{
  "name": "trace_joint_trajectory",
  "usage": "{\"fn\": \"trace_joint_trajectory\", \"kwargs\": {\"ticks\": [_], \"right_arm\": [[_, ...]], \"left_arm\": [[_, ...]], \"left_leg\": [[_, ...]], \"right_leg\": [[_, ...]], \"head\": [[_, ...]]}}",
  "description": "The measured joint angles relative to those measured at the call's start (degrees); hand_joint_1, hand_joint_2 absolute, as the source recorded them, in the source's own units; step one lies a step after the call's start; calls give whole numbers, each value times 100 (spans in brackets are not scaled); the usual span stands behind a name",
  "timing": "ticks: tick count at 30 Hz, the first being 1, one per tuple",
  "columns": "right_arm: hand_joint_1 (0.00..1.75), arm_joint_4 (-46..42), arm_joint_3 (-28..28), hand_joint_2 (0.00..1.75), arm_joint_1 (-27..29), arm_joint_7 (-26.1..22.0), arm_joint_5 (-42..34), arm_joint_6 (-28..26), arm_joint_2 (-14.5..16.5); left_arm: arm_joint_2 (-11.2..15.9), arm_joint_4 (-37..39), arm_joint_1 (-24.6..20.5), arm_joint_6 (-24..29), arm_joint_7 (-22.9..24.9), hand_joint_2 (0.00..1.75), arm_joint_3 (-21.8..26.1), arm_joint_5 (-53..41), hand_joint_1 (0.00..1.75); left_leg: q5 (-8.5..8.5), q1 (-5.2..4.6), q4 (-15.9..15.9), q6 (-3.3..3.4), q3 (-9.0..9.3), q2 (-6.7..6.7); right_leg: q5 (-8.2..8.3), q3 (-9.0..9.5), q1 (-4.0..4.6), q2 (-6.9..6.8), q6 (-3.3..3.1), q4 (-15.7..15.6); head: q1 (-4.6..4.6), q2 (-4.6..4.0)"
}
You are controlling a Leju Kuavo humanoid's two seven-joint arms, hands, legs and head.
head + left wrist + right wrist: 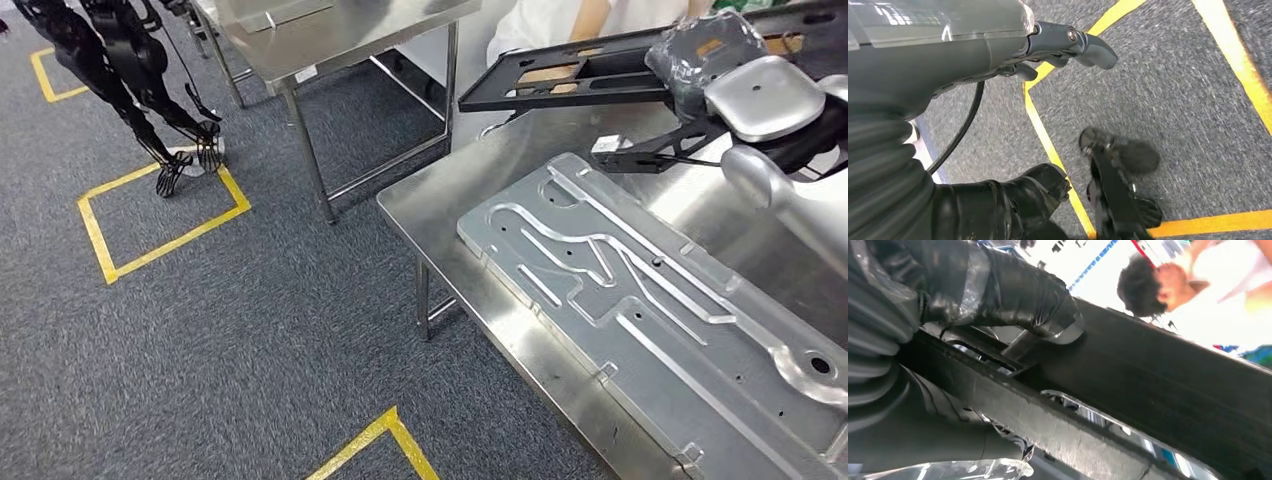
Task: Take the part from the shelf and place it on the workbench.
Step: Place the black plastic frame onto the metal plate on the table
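Left hand (1068, 42) hangs over the carpet, fingers half curled around nothing. Silver machined plate (660, 310) lies flat on the counter (440, 205). Just beyond the plate, the black frame part (570, 75) hangs above the counter, right hand (1013, 295) gripping its bar. Looks stiff, light, long; grip near an opening's edge.

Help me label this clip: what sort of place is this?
Probably a factory or workshop floor: stainless steel workbenches, a machined metal plate lying on one, and yellow tape squares marking the grey carpet.
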Motion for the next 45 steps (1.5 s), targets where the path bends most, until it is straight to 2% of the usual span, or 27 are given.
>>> {"fn": "trace_joint_trajectory", "kwargs": {"ticks": [1, 2, 3, 4, 6, 8, 10, 11, 13, 15, 17, 18, 19, 21, 23, 27, 29, 31, 32, 33, 34, 36, 38, 40, 42, 43, 45], "right_arm": [[175, 0, 18, 175, 7, -1, -6, 1, 5], [175, 0, 39, 175, 13, -2, -14, 2, 9], [175, 0, 60, 175, 15, -3, -20, 2, 13], [175, 0, 73, 175, 15, -3, -25, 2, 15], [175, 1, 81, 175, 12, -1, -27, 2, 18], [175, 7, 93, 175, 15, 0, -30, 1, 24], [175, 17, 110, 175, 32, -15, -34, 4, 20], [175, 24, 115, 175, 41, -26, -37, 7, 6], [175, 36, 120, 175, 41, -43, -36, 6, -20], [175, 40, 136, 175, 57, -52, -34, 2, -21], [175, 46, 180, 175, 103, -55, -34, 3, -19], [175, 50, 202, 175, 124, -57, -34, 4, -19], [175, 53, 219, 175, 135, -58, -34, 4, -19], [175, 55, 228, 175, 131, -61, -35, 4, -18], [175, 53, 232, 175, 124, -66, -48, 8, -14], [175, 52, 242, 175, 162, -65, -91, 12, -5], [175, 50, 242, 175, 194, -53, -120, -5, 2], [175, 50, 242, 175, 271, -26, -162, -32, 4], [175, 50, 240, 175, 336, -10, -188, -54, 1], [175, 50, 234, 175, 410, 4, -214, -80, -10], [175, 48, 221, 175, 489, 14, -236, -111, -30], [175, 34, 173, 175, 629, 22, -264, -170, -88], [175, 16, 122, 175, 721, 25, -271, -210, -164], [175, 7, 91, 175, 791, 27, -271, -231, -238], [175, 1, 57, 175, 861, 28, -271, -246, -287], [175, 0, 32, 175, 890, 30, -271, -256, -306], [175, 1, -24, 175, 953, 37, -271, -283, -333]], "left_arm": [[1, 0, 8, 0, 0, 175, 1, 0, 0], [2, 0, 17, 0, 1, 175, 1, 0, 0], [3, 0, 22, 0, 1, 175, 2, 0, 0], [3, 0, 28, 0, 1, 175, 2, 0, 0], [7, 0, 34, 1, 0, 175, 2, -3, 0], [12, 0, 30, 4, -1, 175, 3, -15, 0], [15, 0, 13, 10, -1, 175, 3, -32, 0], [14, 0, 3, 13, 0, 175, 4, -45, 0], [13, 0, -4, 15, 1, 175, 4, -67, 0], [11, 0, 4, 13, 3, 175, 4, -84, 0], [11, 0, 11, 8, 4, 175, 4, -99, 0], [11, 0, 12, 6, 4, 175, 4, -107, 0], [10, 0, 12, 4, 4, 175, 4, -113, 0], [9, 0, 11, -3, 2, 175, 4, -124, 0], [10, 0, 9, -13, -3, 175, 5, -133, 0], [5, 1, 4, -27, -15, 175, 10, -166, 0], [-4, 2, 2, -27, -17, 175, 16, -178, 0], [-8, 2, 4, -14, -17, 175, 38, -184, 0], [-8, 2, 9, -6, -17, 175, 54, -186, 0], [-8, 2, 14, -1, -16, 175, 74, -187, 0], [-8, 2, 19, 2, -16, 175, 93, -187, 0], [-8, 2, 25, 5, -15, 175, 131, -186, 0], [-7, 2, 17, 7, -16, 175, 158, -182, 0], [-7, 1, 10, 7, -19, 175, 184, -174, 0], [-12, 2, 8, -2, -32, 175, 219, -163, 0], [-15, 2, 7, -9, -44, 175, 235, -161, 0], [-19, 0, 6, -31, -70, 175, 264, -167, 0]], "left_leg": [[-107, 0, 337, -3, -173, -31], [-105, -1, 503, 1, -271, -43], [6, -1, 462, 14, -275, -56], [206, -1, 201, 33, -175, -85], [596, 2, -563, 78, 148, -255], [722, -4, -1000, 105, 333, -388], [729, -17, -1080, 140, 365, -345], [759, -16, -1122, 172, 383, -297], [827, -7, -1218, 247, 413, -214], [850, -9, -1248, 282, 420, -156], [844, -12, -1236, 285, 416, -112], [836, -11, -1227, 281, 416, -95], [824, -10, -1212, 272, 416, -81], [780, -17, -1162, 234, 411, -59], [744, -33, -1114, 185, 396, -45], [665, -28, -1040, 81, 367, -30], [399, -13, -601, 39, 166, -38], [70, -8, 153, 16, -202, -43], [0, -7, 435, 11, -347, -42], [33, -7, 533, 12, -408, -42], [177, -7, 396, 23, -357, -43], [581, -9, -348, 62, -32, -55], [783, -22, -933, 97, 224, -77], [797, -41, -1044, 126, 264, -88], [844, -33, -1104, 195, 281, -75], [869, -28, -1140, 233, 291, -65], [898, -29, -1177, 280, 299, -51]], "right_leg": [[-1, 0, 11, 64, -7, 3], [-1, 0, 19, 136, -10, 9], [-2, 0, 24, 210, -9, 17], [-3, 1, 24, 280, -8, 28], [-6, -12, 24, 399, 4, 51], [8, -43, 14, 497, 48, 60], [46, -65, -6, 589, 123, 32], [42, -76, -15, 585, 151, 33], [-135, -184, 1, 382, 189, 262], [-501, -463, 3, 96, 210, 921], [-693, -704, -22, -7, 242, 1489], [-641, -701, -39, -25, 254, 1505], [-499, -591, -55, -39, 264, 1302], [-190, -189, -61, -82, 267, 556], [-90, 44, -28, -96, 233, 102], [-89, 66, -16, -65, 109, 33], [-76, 91, -30, -64, 37, -3], [-81, 95, -11, -58, 1, -6], [-83, 98, -3, -47, -3, -4], [-84, 102, 2, -32, -5, -1], [-87, 109, 5, -14, -3, 3], [-99, 115, 9, 12, 16, 19], [-109, 92, 28, 20, 58, 45], [-93, 73, 38, 21, 112, 43], [-128, 57, 19, 20, 168, 71], [-224, 6, 11, 14, 191, 193], [-560, -230, 7, -2, 224, 756]], "head": [[0, 0], [0, 0], [-1, 0], [-1, 0], [1, 0], [2, -1], [2, -1], [3, -1], [7, 0], [8, 0], [7, 0], [8, 0], [8, 0], [9, -1], [6, -1], [3, -1], [1, 0], [1, -1], [1, -1], [1, -1], [1, -1], [1, -1], [5, -1], [6, 0], [6, 0], [7, 0], [9, 0]]}}
